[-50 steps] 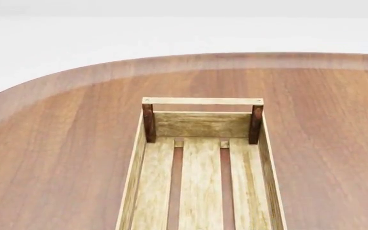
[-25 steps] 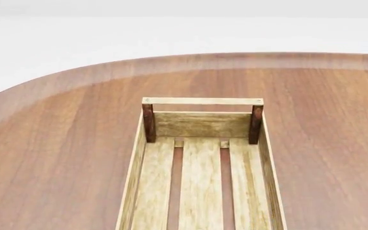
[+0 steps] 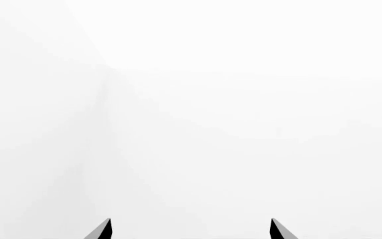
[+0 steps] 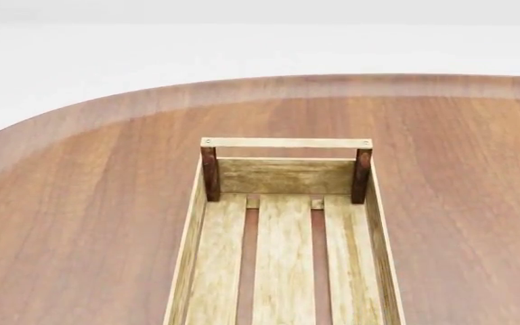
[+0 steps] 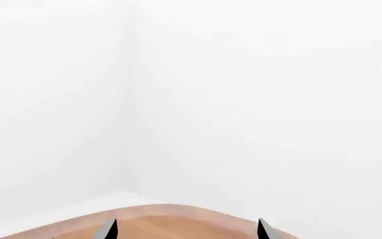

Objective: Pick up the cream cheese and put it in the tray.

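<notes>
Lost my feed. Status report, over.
Both hands open, empty: left hand, right hand. Tray on table, nothing visible inside. Cream cheese not in view. Nothing in the way.

1. The tray [image 4: 284,223] is cut off by the head view's bottom edge; its near end is unseen.
2. Only the fingertips [image 3: 103,230] of the left gripper [image 3: 189,230] show.
3. Likewise the right gripper [image 5: 185,230].
4. The table [image 4: 79,203] runs past three edges.

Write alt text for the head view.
An open light-wood tray with a slatted bottom and dark corner posts sits empty on a rounded brown wooden table, running toward the camera. No cream cheese is visible, just a bit of a black claw at the bottom left corner; beyond the table is plain white.
</notes>
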Tool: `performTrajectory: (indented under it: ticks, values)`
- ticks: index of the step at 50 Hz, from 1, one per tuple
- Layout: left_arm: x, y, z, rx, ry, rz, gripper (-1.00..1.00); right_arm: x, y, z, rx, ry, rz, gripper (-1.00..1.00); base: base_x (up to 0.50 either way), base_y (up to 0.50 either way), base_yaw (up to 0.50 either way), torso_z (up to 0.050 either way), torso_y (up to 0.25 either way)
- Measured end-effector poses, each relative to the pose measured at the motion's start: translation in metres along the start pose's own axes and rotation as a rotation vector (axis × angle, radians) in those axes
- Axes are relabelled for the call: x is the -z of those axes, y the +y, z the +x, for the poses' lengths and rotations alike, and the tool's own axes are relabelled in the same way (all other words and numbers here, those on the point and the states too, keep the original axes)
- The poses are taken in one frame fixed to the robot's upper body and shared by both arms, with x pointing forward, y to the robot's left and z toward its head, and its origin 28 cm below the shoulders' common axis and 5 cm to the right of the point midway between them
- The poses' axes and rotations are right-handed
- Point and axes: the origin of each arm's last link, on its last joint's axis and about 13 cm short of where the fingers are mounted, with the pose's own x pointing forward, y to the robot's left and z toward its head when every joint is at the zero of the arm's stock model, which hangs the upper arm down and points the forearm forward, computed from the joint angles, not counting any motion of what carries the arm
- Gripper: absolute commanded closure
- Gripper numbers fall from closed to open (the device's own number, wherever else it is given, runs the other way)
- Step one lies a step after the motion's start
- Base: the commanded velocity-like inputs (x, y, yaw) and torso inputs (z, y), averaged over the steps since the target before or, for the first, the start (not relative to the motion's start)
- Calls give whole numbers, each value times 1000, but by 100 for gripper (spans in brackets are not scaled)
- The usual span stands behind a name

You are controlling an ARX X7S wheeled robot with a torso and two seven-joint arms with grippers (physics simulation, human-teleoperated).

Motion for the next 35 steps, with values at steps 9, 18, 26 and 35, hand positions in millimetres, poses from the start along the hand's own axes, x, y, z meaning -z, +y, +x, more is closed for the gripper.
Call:
performTrajectory:
  ticks: [9, 18, 26, 35]
  values:
    - [0, 0, 0, 1, 2, 2, -100, -1, -3, 4, -39, 81, 25, -100, 0, 0, 0, 0, 0]
    - [0, 0, -1, 2, 2, 3, -100, 2, -6, 4, -62, 138, 56, -100, 0, 0, 0, 0, 0]
    - [0, 0, -1, 2, 2, 4, -100, 6, -7, 2, -71, 182, 67, -100, 0, 0, 0, 0, 0]
    - [0, 0, 0, 2, 4, 5, -100, 10, -9, -4, -70, 218, 52, -100, 0, 0, 0, 0, 0]
